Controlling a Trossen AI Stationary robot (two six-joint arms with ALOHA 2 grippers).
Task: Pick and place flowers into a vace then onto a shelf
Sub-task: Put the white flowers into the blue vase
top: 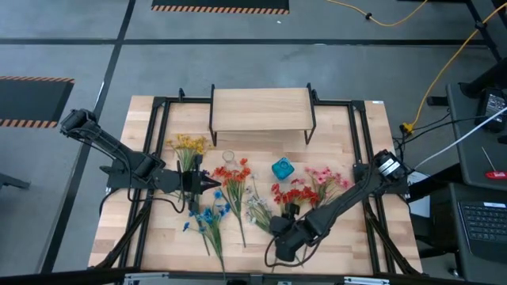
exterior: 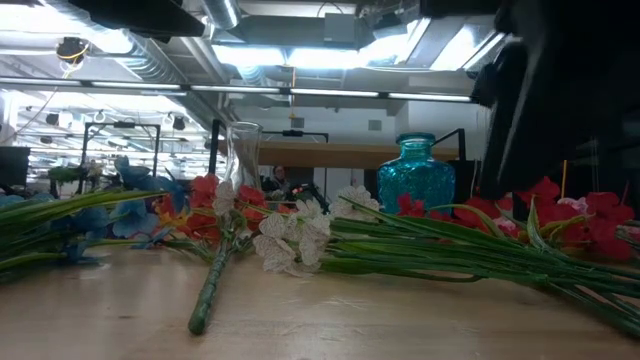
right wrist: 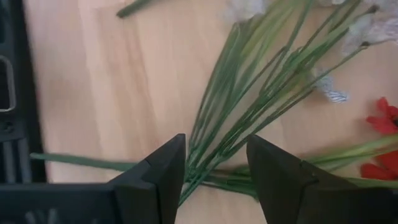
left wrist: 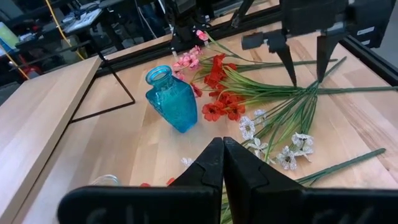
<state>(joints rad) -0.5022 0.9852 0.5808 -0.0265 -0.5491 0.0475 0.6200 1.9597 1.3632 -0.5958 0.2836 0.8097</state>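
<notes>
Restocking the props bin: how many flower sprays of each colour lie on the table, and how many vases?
Yellow sprays: 1
Orange-red sprays: 1
Blue sprays: 1
White sprays: 1
Red sprays: 1
Pink sprays: 1
Purple sprays: 1
Blue glass vase: 1
Clear glass vase: 1
Total: 9

A yellow cable (top: 444, 75) trails across the grey floor (top: 238, 67).

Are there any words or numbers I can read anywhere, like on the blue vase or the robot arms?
None can be read.
The blue vase has only a bumpy glass pattern, no label.
The shelf and the table are bare wood.
The right gripper carries a small pale sticker, too blurred to read.
</notes>
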